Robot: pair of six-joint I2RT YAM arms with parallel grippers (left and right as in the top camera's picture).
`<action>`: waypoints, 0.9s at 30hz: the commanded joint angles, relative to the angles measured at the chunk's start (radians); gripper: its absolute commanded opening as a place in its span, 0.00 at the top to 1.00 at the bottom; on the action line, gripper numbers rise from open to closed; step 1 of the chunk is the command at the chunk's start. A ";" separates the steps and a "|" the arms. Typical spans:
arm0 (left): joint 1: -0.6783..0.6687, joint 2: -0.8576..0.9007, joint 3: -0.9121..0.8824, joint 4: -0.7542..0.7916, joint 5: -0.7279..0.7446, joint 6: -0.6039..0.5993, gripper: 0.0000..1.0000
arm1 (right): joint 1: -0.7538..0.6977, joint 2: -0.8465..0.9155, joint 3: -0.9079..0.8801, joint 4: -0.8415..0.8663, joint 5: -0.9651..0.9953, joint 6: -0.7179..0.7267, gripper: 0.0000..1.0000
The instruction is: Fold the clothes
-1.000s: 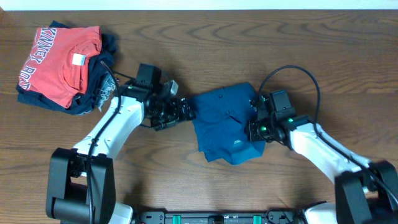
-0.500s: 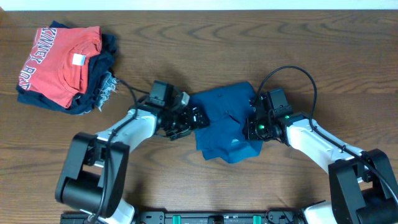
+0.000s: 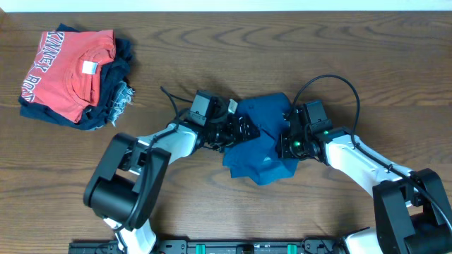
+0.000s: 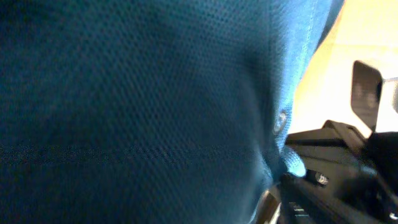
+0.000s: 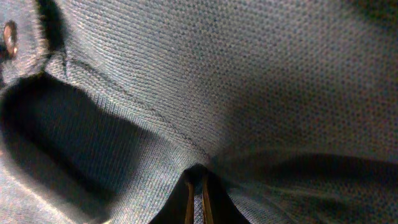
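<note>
Clothes (image 3: 263, 149) crumpled heap overhead; right wrist view alone shows right jaws clamped on fabric; left jaws: cannot tell.

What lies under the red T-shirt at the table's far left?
Dark navy clothing shows beneath the red T-shirt, with a frayed denim edge poking out on its right. How many pieces are stacked there is covered.

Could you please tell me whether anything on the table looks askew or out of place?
The blue garment lies crumpled and lopsided mid-table, pinched by the right claw. At the far left, frayed denim sticks out from under the red T-shirt.
</note>
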 commanded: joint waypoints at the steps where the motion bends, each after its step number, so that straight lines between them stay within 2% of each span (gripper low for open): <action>1: -0.031 0.078 -0.040 -0.021 -0.110 -0.017 0.42 | 0.003 0.053 -0.023 -0.011 0.040 0.009 0.95; 4: -0.031 0.078 -0.040 -0.021 -0.121 -0.012 0.67 | 0.003 0.053 -0.023 -0.018 0.040 0.010 0.96; 7: -0.031 0.078 -0.040 -0.022 -0.120 0.017 0.81 | 0.003 0.051 -0.023 -0.030 0.040 0.010 0.97; 8: -0.031 0.078 -0.040 -0.024 -0.119 0.031 0.91 | 0.002 0.045 -0.023 -0.038 0.040 0.010 0.97; 9: -0.030 0.077 -0.040 -0.028 -0.116 0.041 0.94 | 0.002 0.036 -0.023 -0.047 0.040 0.009 0.97; 14: 0.001 0.043 -0.017 -0.138 -0.093 0.148 0.94 | -0.049 -0.076 -0.015 -0.133 0.035 -0.017 0.97; 20: 0.102 -0.109 0.085 -0.422 -0.063 0.269 0.94 | -0.158 -0.330 0.033 -0.233 0.010 -0.047 0.97; 23: 0.180 -0.220 0.154 -0.498 -0.063 0.268 0.94 | -0.200 -0.454 0.053 -0.240 -0.005 -0.045 0.96; 27: 0.316 -0.336 0.250 -0.504 -0.068 0.216 0.94 | -0.217 -0.559 0.057 -0.240 -0.005 -0.018 0.98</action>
